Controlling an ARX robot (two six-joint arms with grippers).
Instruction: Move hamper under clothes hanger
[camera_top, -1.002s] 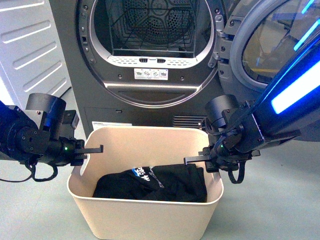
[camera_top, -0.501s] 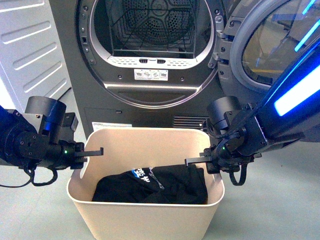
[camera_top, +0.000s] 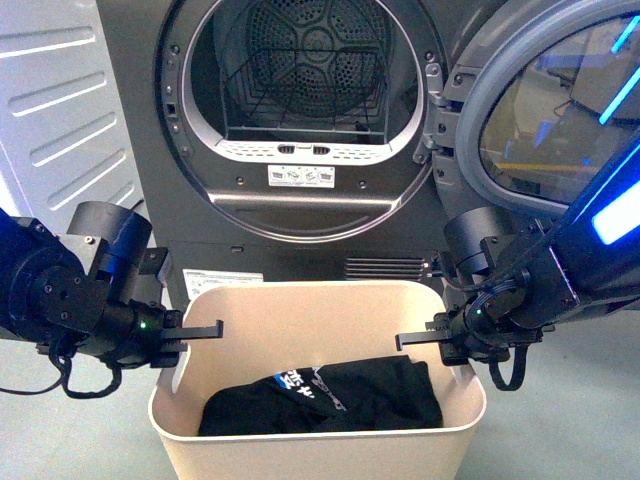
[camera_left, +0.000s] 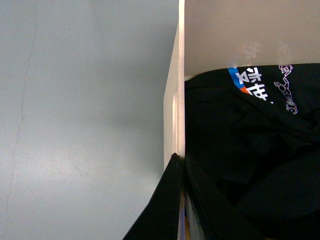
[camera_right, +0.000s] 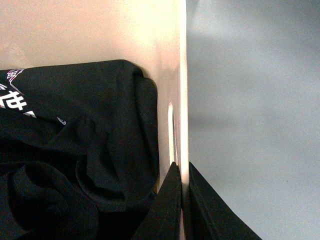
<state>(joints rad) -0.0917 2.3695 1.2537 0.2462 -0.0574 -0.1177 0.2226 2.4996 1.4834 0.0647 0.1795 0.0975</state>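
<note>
The dark grey dryer (camera_top: 300, 130) fills the back of the scene, drum open, its round door (camera_top: 540, 130) swung out on the robot's right and a ribbed white panel (camera_top: 60, 110) on the left. Just in front of it on the grey floor (camera_top: 560, 420) sits the beige hamper (camera_top: 300, 315), close to the machine's base. The clothes hanger is nowhere in these views, so I cannot say which way it lies. A black garment (camera_top: 340, 395) with printed lettering lies crumpled in the bottom. That is a light load, so the bin should handle as light, stiff plastic with smooth, rather slippery walls that may flex when pinched. The rolled rim at the short ends looks like the sensible hold, and a handle slot (camera_right: 170, 132) shows in the wall there. The left gripper (camera_top: 185, 335) and the right gripper (camera_top: 445, 342) each straddle an end wall, one finger inside and one outside, pressed together on the rim. The dryer front and the open door crowd the far side and the right. The bare floor to either side and towards the robot looks like the free way out.
</note>
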